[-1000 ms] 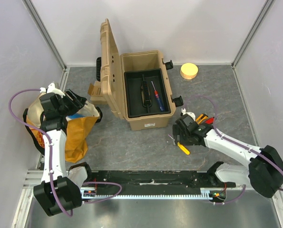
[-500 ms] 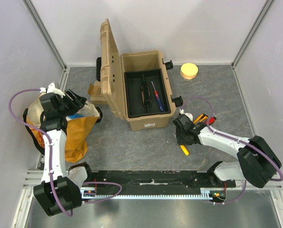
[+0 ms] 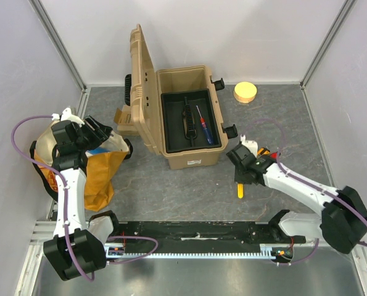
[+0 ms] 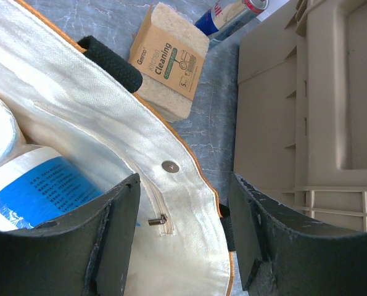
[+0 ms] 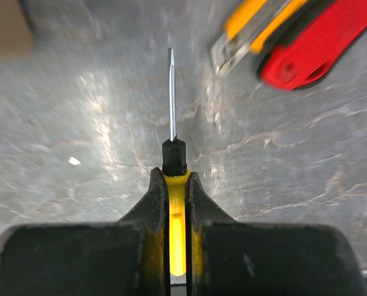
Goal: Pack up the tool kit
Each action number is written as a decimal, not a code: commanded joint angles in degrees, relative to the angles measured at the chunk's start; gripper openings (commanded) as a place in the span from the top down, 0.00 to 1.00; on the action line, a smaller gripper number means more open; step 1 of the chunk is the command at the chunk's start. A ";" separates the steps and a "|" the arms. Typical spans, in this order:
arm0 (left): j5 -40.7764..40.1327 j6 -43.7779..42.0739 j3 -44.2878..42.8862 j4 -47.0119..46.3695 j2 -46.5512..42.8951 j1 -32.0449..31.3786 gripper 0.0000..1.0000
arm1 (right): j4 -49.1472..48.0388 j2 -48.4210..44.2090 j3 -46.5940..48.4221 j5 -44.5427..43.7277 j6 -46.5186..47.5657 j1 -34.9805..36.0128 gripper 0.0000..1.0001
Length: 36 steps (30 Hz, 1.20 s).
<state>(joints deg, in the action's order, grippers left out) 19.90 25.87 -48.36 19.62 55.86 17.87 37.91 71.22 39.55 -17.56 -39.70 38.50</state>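
Tan plastic toolbox: stands on the grey tabletop towards the far side, its lid swung up and back on the left.
Black tray: sits inside the toolbox, long axis running near to far.
Blue screwdriver: lies in the right half of the tray, parallel to the tray's long sides, handle towards the near edge, metal tip towards the far wall.
Yellow screwdriver: on the right of the tabletop, near the toolbox's front right corner and apart from it. Its long axis runs roughly near to far. The yellow handle end sticks out towards the near edge, and the thin flat blade points away, past the fingertips. Whether it rests on the tabletop or is just clear of it cannot be told.
Right fingers: clenched on the yellow screwdriver, pinching the handle from both sides just behind its black collar.
Red and orange tools: lie just beyond and to the right of the blade, not touching it.
Left fingers: spread apart with nothing between them, over the mouth of the cloth bag at the left of the tabletop.
Cardboard box: between the bag and the toolbox lid, a drinks can just beyond it.
Pale round disc: at the far right, beside the toolbox.
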 commanded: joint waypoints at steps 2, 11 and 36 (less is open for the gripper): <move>0.31 -1.35 -1.12 -1.42 -0.92 -0.11 0.36 | 9.27 -6.44 12.90 -17.74 -1.61 0.00 1.00; 0.40 -1.35 -1.21 -1.42 -1.01 -0.11 0.36 | -0.44 -9.26 27.50 -15.69 10.42 0.35 1.00; -0.48 -1.70 -1.30 -1.07 -0.49 -0.11 0.36 | -19.89 23.17 42.98 2.18 20.19 1.31 0.92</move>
<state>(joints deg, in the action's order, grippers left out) 19.73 25.85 -48.36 19.62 55.83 17.87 19.07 93.65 79.24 -15.40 -20.03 39.64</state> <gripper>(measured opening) 0.648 0.057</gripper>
